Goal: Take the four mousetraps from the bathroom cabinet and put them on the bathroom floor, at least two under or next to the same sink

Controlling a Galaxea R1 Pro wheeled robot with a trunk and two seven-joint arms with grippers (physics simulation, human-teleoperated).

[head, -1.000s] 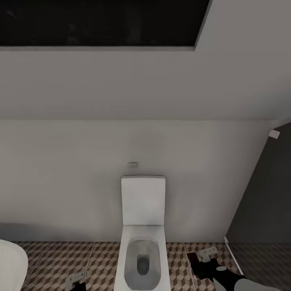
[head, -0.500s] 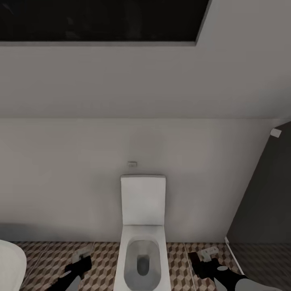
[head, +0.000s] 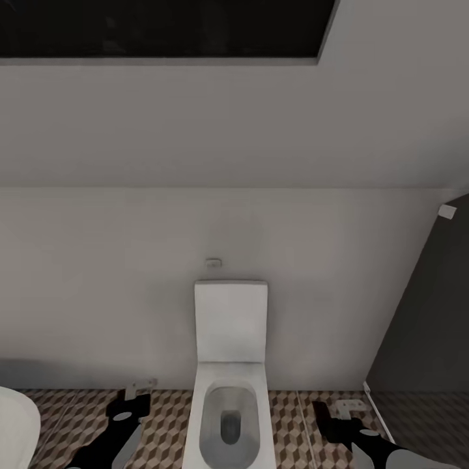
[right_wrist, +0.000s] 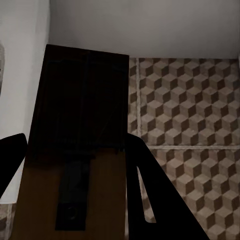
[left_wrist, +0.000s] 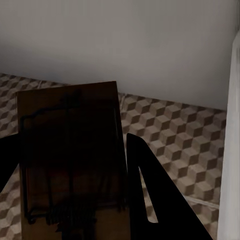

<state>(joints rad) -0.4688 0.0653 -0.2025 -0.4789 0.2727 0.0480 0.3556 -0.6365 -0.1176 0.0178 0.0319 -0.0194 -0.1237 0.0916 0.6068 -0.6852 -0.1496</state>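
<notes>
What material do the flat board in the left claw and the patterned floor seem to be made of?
The flat brown rectangular board in the left claw looks like matte wood carrying black wire. The cube-patterned tiled floor looks like ceramic tile, judging by its pale grout lines.

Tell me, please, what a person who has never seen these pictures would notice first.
First the white toilet, centred against the pale wall with its bowl open, standing on the cube-patterned bathroom floor. Next, the two arms reaching forward on either side of it: the left end effector and the right end effector each hold a flat mousetrap above the tiles.
</notes>
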